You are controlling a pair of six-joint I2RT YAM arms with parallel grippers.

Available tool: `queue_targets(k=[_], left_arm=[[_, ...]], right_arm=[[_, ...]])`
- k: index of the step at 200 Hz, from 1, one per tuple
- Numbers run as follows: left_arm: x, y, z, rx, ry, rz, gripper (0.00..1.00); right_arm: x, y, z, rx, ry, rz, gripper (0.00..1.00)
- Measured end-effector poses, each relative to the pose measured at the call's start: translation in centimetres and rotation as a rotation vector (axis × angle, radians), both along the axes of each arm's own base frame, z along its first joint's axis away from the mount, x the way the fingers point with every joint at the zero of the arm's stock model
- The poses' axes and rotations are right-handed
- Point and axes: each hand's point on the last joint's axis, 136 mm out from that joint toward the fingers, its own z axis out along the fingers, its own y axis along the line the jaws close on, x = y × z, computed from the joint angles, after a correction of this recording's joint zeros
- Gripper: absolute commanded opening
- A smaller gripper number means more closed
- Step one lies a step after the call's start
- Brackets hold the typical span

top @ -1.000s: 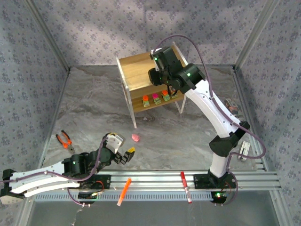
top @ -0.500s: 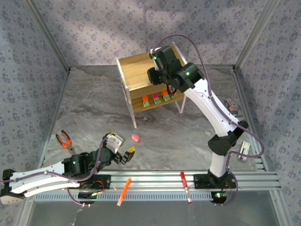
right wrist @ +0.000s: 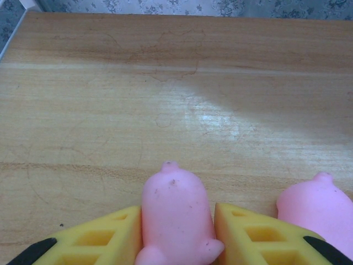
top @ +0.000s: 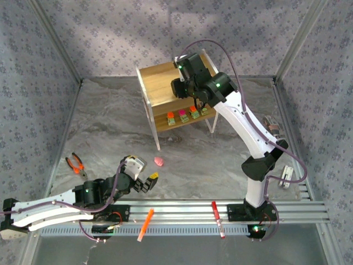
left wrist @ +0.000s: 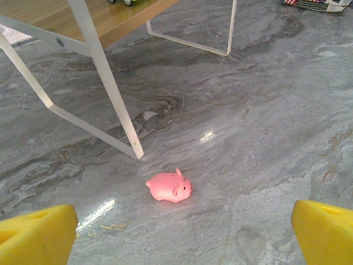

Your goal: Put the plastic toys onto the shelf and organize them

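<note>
My right gripper (right wrist: pixel 176 234) is shut on a pink pig (right wrist: pixel 175 210), its yellow fingers (right wrist: pixel 99 237) pressed against both flanks, low over the wooden top tier of the shelf (right wrist: pixel 165 83). A second pig (right wrist: pixel 317 207) stands on that tier just to the right. From above, the right gripper (top: pixel 183 88) reaches over the shelf (top: pixel 157 83), and blocky toys (top: pixel 182 115) stand in a row on its lower tier. Another pink pig (top: pixel 159 162) lies on the table. My left gripper (top: pixel 144 184) is open a short way in front of this pig (left wrist: pixel 170 187), its yellow fingertips (left wrist: pixel 38 232) wide apart.
Orange-handled pliers (top: pixel 76 165) lie at the left of the table. An orange marker (top: pixel 145 223) and a red pen (top: pixel 217 218) rest on the front rail. White shelf legs (left wrist: pixel 110 88) stand just beyond the table pig. A striped object (top: pixel 273 124) lies at the right edge.
The right arm has shifted slightly left over the shelf top with the pig in its grip. The left arm and the table pig have not moved.
</note>
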Motion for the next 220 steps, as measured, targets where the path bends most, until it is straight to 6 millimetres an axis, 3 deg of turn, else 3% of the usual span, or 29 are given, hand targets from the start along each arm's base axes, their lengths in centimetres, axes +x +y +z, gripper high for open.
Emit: queue_targets(k=[156,220], left_arm=[[0.0,0.0,0.0,0.0,0.0,0.0,1.0],[0.0,0.0,0.0,0.0,-0.001,0.003,1.0]], right_arm=[[-0.6,0.0,0.0,-0.025,0.0,0.004,0.44],[-2.1,-1.0,2.0,-0.034,-0.044,0.003,0.46]])
